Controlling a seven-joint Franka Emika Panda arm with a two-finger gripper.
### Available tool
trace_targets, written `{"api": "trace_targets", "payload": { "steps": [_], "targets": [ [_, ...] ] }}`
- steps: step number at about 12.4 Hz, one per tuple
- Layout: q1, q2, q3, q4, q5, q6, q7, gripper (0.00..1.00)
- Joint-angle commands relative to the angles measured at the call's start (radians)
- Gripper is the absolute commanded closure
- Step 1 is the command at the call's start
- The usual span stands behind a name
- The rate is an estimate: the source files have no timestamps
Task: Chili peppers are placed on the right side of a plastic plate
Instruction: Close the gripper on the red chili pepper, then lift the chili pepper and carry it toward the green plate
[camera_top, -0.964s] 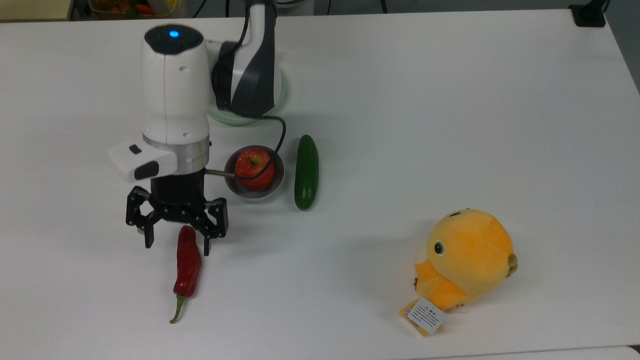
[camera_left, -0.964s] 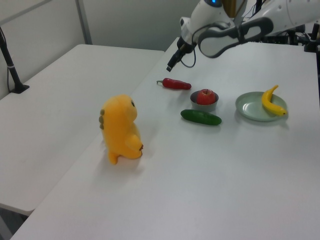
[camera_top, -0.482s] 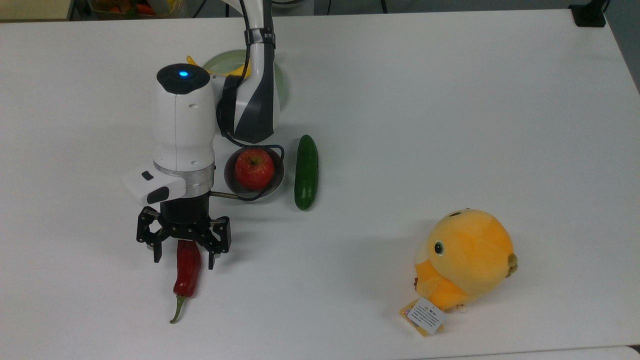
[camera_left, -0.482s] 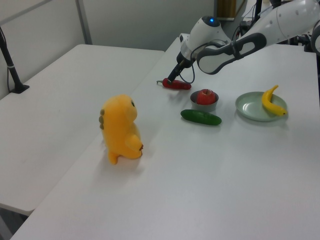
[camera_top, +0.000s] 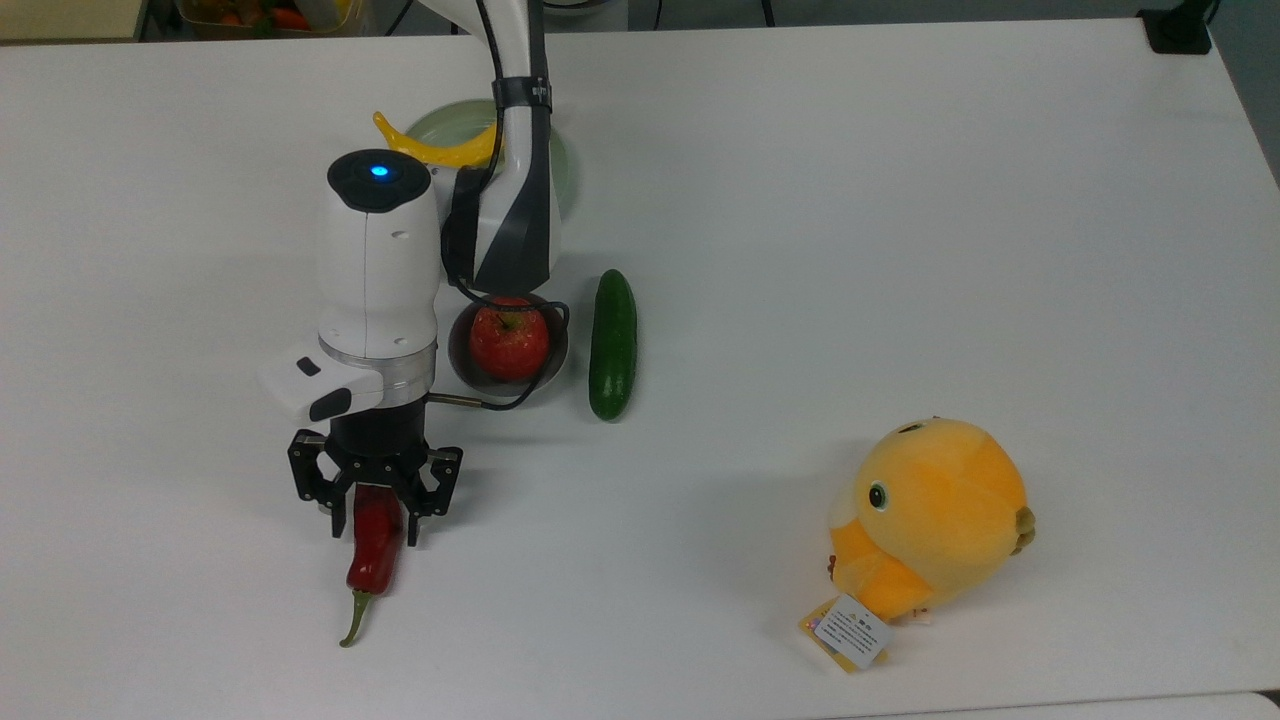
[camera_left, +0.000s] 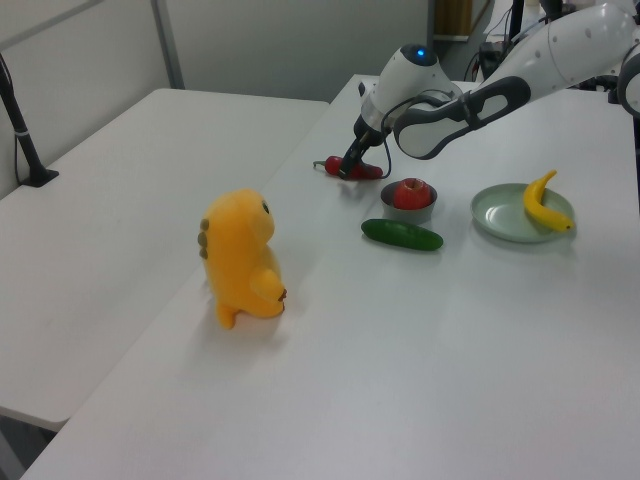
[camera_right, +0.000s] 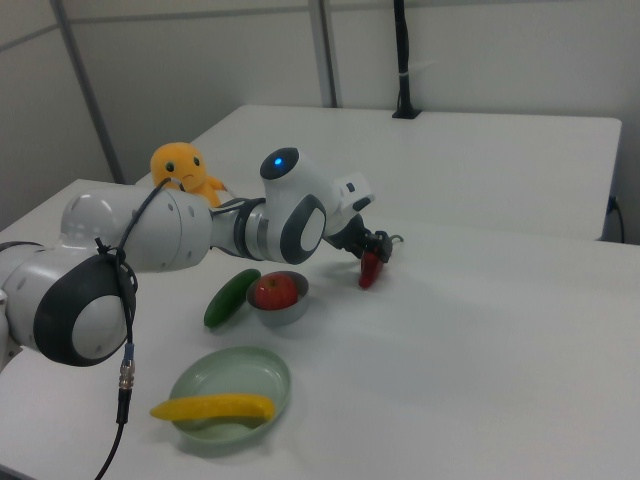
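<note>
The chili peppers (camera_top: 375, 555) are one long dark-red chili lying on the white table, its green stem pointing toward the top view's bottom edge. My gripper (camera_top: 375, 522) stands over its thick end, fingers still open, with a gap on both sides; the gripper (camera_left: 350, 168) and chili (camera_left: 362, 171) also show in the left view. In the right view the chili (camera_right: 368, 272) lies under the gripper (camera_right: 378, 250). The pale green plastic plate (camera_top: 557, 165) sits farther back, partly hidden by my arm, with a banana (camera_top: 430, 150) on it.
A grey bowl (camera_top: 556, 350) holding a red apple (camera_top: 508, 338) stands beside a cucumber (camera_top: 613, 345), between the chili and the plate. An orange plush toy (camera_top: 930, 520) with a tag sits at the top view's lower right.
My gripper came down toward the top view's bottom over the chili's thick end, and its fingers narrowed a little from wide open, not yet tight against the chili. The chili has not moved.
</note>
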Motion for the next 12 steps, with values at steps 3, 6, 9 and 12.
{"api": "trace_targets", "payload": {
  "steps": [3, 6, 9, 12],
  "targets": [
    [0.003, -0.001, -0.004, 0.001, -0.048, 0.023, 0.02, 0.87],
    [0.003, -0.086, -0.003, -0.057, -0.04, 0.017, 0.02, 0.87],
    [0.008, -0.223, -0.001, -0.15, -0.028, 0.001, 0.023, 0.87],
    [0.005, -0.341, 0.0, -0.192, -0.022, -0.13, 0.047, 0.87]
  ]
}}
